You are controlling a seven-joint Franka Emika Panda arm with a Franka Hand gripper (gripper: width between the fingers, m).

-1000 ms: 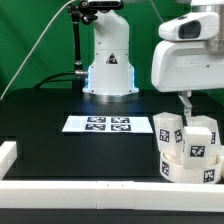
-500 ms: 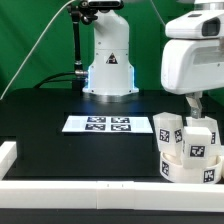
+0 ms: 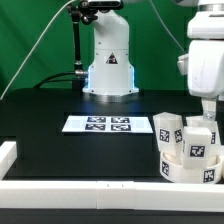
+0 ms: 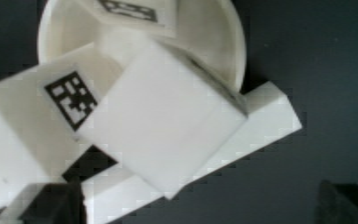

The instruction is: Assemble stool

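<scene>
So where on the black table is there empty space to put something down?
Bare patches: the stretch between the marker board and the front white rail, and the area at the exterior view's left of the board. It is crowded at the exterior view's right, where the stool parts sit under the arm.

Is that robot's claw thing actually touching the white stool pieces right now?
Cannot tell. In the exterior view the end effector hangs just above the stool, its tips overlapping the topmost leg. The wrist view shows the fingers open, but no plain contact or gap.
</scene>
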